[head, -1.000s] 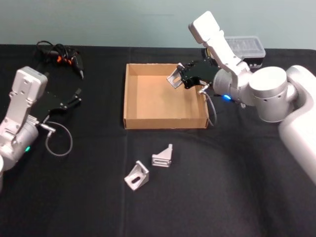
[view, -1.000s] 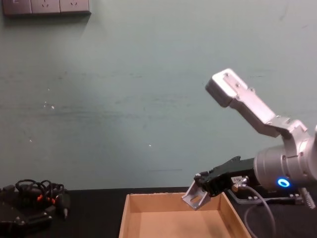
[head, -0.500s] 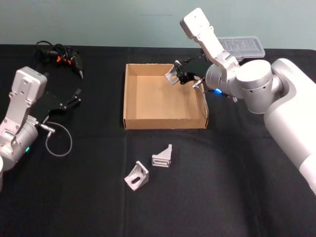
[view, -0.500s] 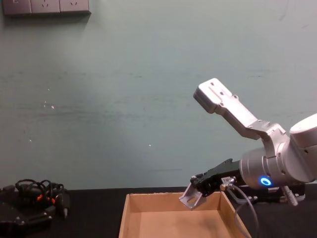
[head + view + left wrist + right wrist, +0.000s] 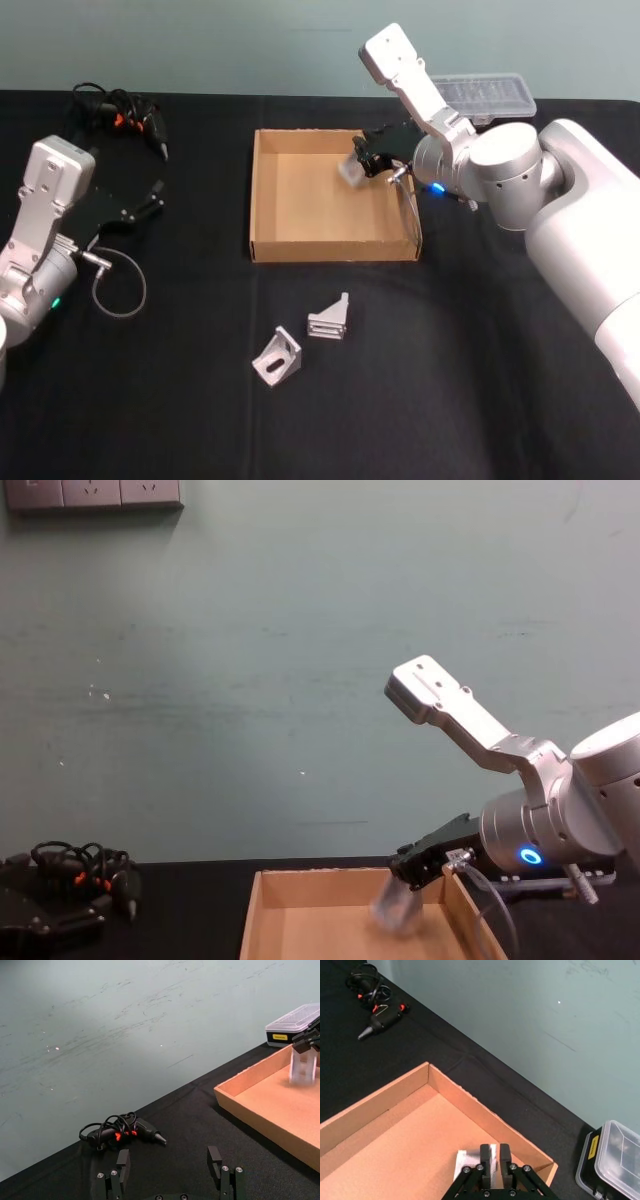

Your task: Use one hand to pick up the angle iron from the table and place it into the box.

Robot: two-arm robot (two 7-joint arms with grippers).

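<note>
Here the angle iron (image 5: 352, 170) shows blurred just beneath the right gripper (image 5: 366, 160), inside the box (image 5: 333, 248) toward its 1 o'clock corner; whether it touches the floor I cannot tell. The right fingers (image 5: 485, 1154) stand a narrow slit apart with nothing gripped between them. On the surface (image 5: 450, 400) at 6 o'clock from the box lie a second angle iron (image 5: 329, 318) and a third angle iron (image 5: 277, 357), near each other. The left gripper (image 5: 152, 198) sits well off at 9 o'clock, its fingers (image 5: 123, 1161) spread wide and empty
</note>
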